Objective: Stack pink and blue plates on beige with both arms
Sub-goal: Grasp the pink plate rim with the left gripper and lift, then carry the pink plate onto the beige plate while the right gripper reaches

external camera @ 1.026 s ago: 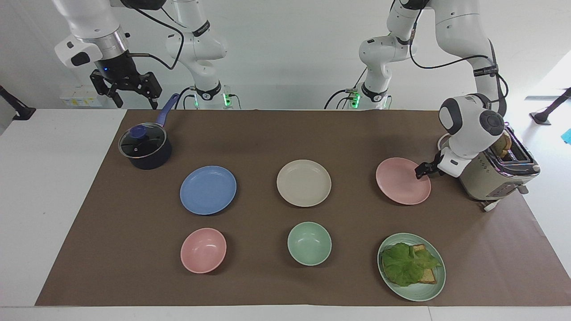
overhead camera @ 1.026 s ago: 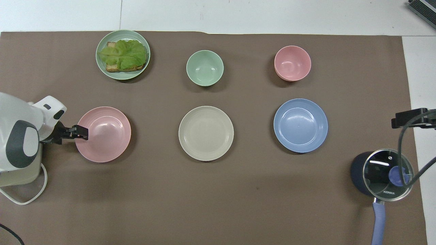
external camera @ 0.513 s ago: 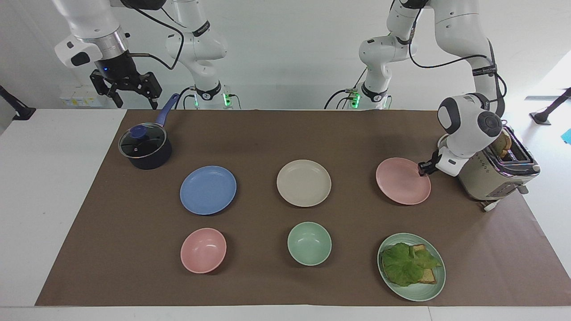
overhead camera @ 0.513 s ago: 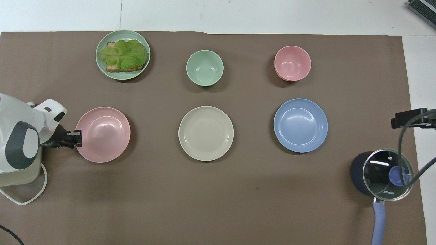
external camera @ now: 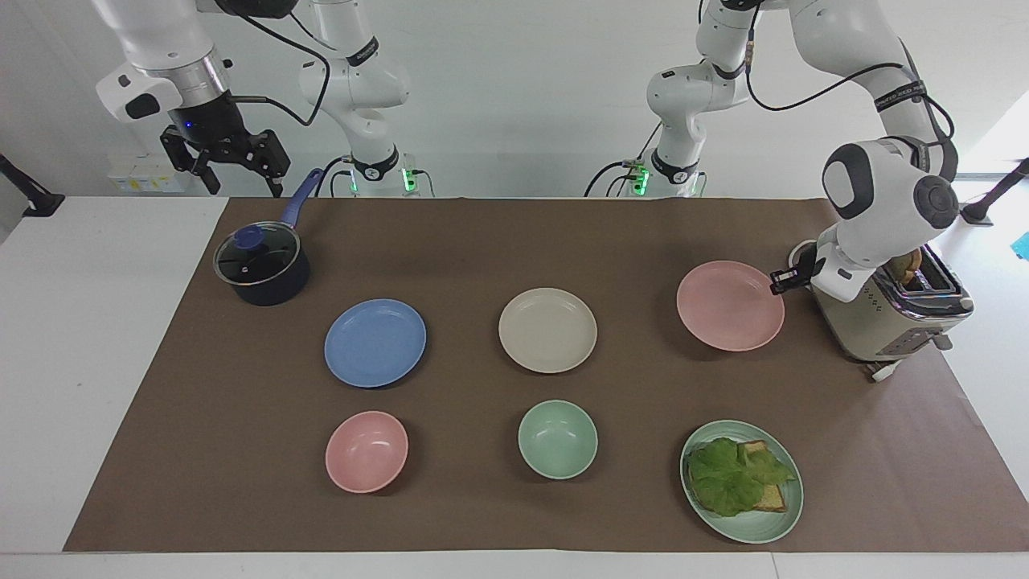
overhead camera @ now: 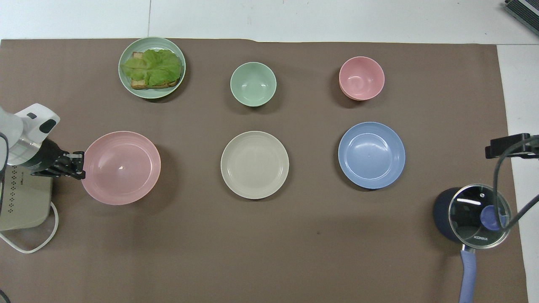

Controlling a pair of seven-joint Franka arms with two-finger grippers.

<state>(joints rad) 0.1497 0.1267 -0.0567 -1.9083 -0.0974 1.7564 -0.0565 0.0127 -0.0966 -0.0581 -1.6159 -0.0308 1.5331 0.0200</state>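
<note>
Brown mat (external camera: 514, 241): it covers most of the table, and every dish but the pink plate sits on it.
Toaster (external camera: 892, 314): it stands just beside the left arm. If the arm swings low, it could bump the toaster.
Pink plate (external camera: 730, 305): it is up in the air at the left arm's end of the table, held by one edge only. It could tip, slip out and fall. Before, it lay flat on the mat; now it is lifted and looks bigger from above.
Blue plate (external camera: 375, 342): it lies on the mat toward the right arm's end, and nothing touches it. It has not moved.
Beige plate (external camera: 547, 330): it lies between the other two plates, with nothing on it yet. A plate put down off the middle could slide off.
Left gripper (external camera: 781, 279): its fingers pinch the rim of the pink plate. A second ago they were wide apart at that rim.
Right gripper (external camera: 235, 161): its fingers are spread and hold nothing. It waits up high over the pot (external camera: 261, 273), same as before.
</note>
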